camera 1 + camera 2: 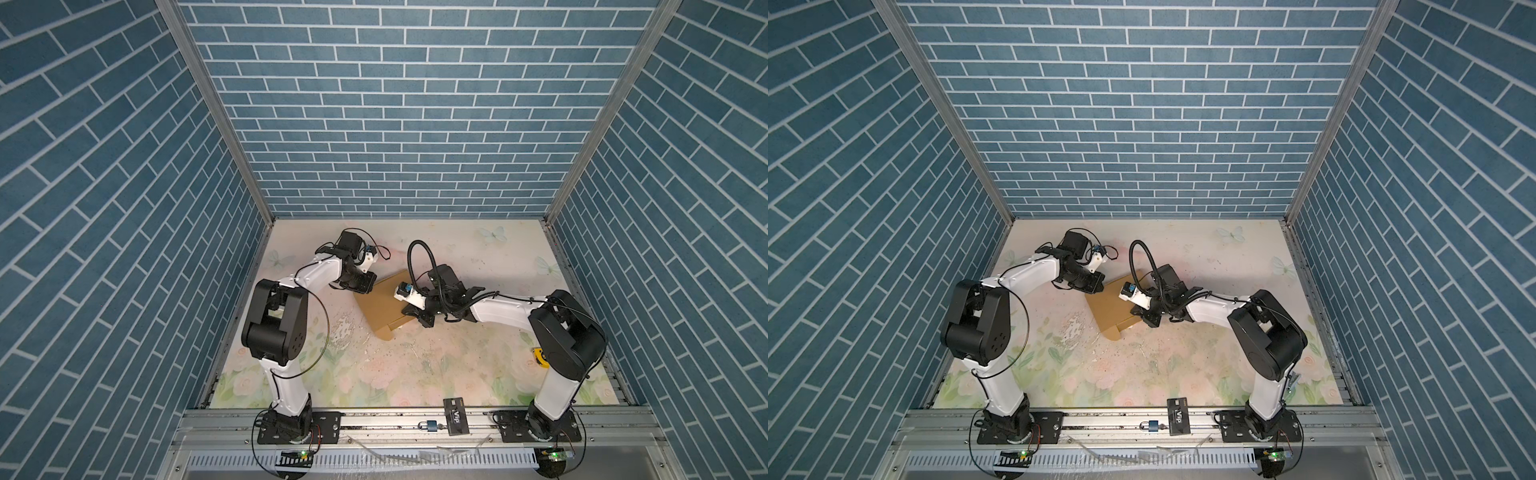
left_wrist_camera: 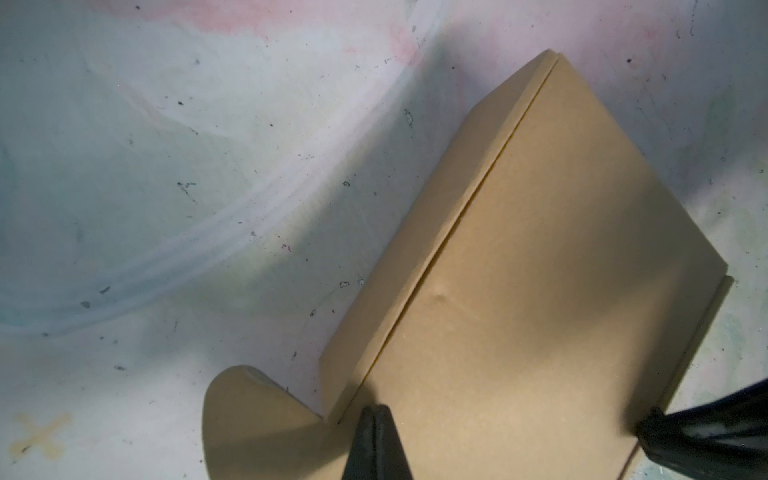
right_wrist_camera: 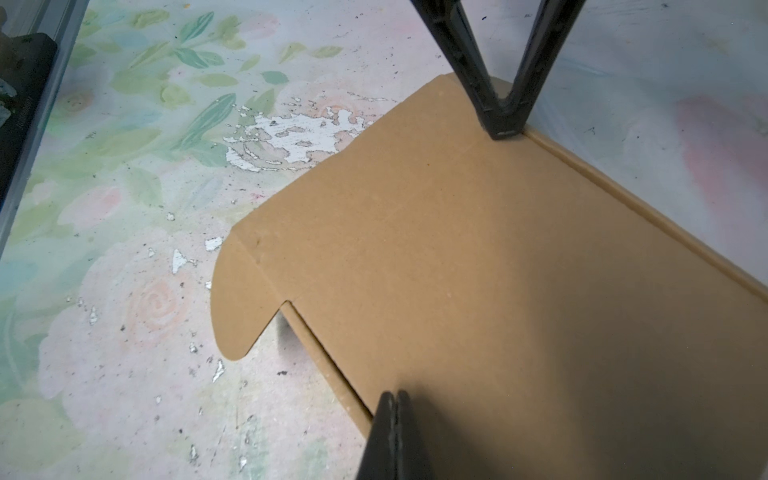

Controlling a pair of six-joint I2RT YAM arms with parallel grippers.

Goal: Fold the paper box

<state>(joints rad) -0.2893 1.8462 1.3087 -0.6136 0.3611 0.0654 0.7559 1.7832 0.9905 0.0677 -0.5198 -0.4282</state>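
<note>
Paper box (image 1: pixel 382 309) under L hand (image 2: pixel 375 412), R hand (image 3: pixel 395 398); both w/ tips closed.

The left arm (image 1: pixel 316 272) and right arm (image 1: pixel 505 309) wore white shells between bulky black joints (image 1: pixel 276 320), with screwed black base plates (image 1: pixel 328 426), thin black cables (image 1: pixel 327 328), a ribbed hose (image 1: pixel 409 259), and a tapered black left gripper (image 2: pixel 376 415) and right gripper (image 3: pixel 395 399).

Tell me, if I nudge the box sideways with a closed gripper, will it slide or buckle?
The box probably slides: it lies flat and low on the table, so tipping seems unlikely. Its panels look like stiff cardboard, likely holding shape. The rounded tab sticks out free and would likely flex first.
</note>
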